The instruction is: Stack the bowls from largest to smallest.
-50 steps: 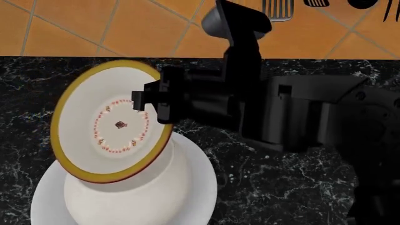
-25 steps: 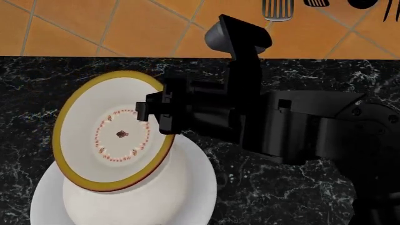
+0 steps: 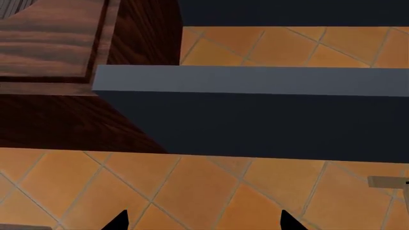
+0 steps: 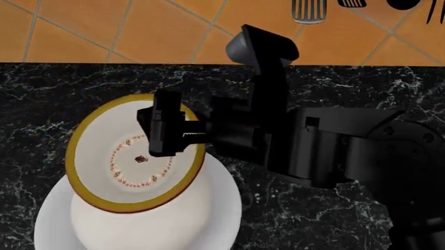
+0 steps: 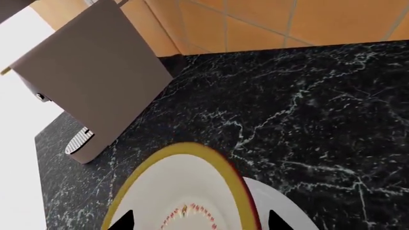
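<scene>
The wide bowl [image 4: 226,200] sits on the worktop [image 4: 313,219] at its near left. The deep bowl [image 4: 160,221] stands in it, and the small bowl [image 4: 104,161] rests tilted on top. The right hand [image 4: 161,131] is over the small bowl's right rim.

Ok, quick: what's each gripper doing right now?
Left gripper: open, holding nothing, away from the counter.
Right gripper: at the yellow-rimmed bowl; grip cannot be told.

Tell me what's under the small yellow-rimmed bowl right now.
The deep cream-white bowl is under the small yellow-rimmed bowl, itself inside the wide shallow white bowl. The deep bowl's inside is covered, so its contents can't be seen.
</scene>
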### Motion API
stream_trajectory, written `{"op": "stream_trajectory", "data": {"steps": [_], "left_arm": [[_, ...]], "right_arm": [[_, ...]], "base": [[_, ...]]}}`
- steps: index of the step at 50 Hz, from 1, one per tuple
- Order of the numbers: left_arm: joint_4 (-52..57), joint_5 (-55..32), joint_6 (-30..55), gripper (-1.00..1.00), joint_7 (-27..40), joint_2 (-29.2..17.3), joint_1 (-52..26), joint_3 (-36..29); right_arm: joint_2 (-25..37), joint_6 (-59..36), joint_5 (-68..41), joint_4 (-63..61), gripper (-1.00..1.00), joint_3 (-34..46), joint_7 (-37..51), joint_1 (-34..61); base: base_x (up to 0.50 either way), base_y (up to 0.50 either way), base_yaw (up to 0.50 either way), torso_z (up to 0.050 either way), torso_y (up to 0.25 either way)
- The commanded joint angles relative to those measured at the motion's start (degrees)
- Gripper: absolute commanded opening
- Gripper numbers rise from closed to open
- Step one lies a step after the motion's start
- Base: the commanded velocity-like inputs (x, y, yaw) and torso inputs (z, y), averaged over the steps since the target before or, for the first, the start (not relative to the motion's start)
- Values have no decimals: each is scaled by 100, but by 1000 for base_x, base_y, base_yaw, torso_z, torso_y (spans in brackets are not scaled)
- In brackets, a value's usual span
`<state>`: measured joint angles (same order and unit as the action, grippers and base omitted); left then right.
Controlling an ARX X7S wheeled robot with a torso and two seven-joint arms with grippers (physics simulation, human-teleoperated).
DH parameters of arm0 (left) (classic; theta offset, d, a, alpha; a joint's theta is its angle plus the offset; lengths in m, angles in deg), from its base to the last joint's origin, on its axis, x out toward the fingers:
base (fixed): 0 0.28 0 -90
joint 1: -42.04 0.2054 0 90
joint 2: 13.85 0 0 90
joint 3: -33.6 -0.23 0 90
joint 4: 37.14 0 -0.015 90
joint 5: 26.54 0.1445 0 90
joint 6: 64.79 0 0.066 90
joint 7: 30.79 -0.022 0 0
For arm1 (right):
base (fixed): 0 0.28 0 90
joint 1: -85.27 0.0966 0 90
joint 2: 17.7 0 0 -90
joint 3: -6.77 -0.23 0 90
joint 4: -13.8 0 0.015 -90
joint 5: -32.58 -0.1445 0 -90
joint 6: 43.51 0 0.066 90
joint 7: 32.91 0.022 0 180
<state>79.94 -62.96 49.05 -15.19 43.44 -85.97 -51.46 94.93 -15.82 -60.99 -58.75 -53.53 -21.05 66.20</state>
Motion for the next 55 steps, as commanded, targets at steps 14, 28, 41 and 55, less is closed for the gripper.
{"op": "stream_trajectory", "data": {"steps": [14, 28, 41, 55], "left_arm": [[29, -52, 1, 100, 35, -47, 39, 71], [92, -126, 105, 100, 84, -92, -76, 62], [181, -297, 263, 100, 104, -151, -297, 49], [534, -915, 619, 100, 227, -303, -425, 302]], "right_arm": [[107, -146, -102, -116, 100, 22, 122, 285], [600, -421, -843, -733, 100, -260, 1022, 489], [1351, -461, -1710, -1581, 100, -606, 2020, 467], [2333, -127, -2399, -2479, 100, -1192, 2826, 243]], "base": [[0, 0, 0, 0, 0], [0, 0, 0, 0, 0], [0, 0, 0, 0, 0], [0, 0, 0, 0, 0]]}}
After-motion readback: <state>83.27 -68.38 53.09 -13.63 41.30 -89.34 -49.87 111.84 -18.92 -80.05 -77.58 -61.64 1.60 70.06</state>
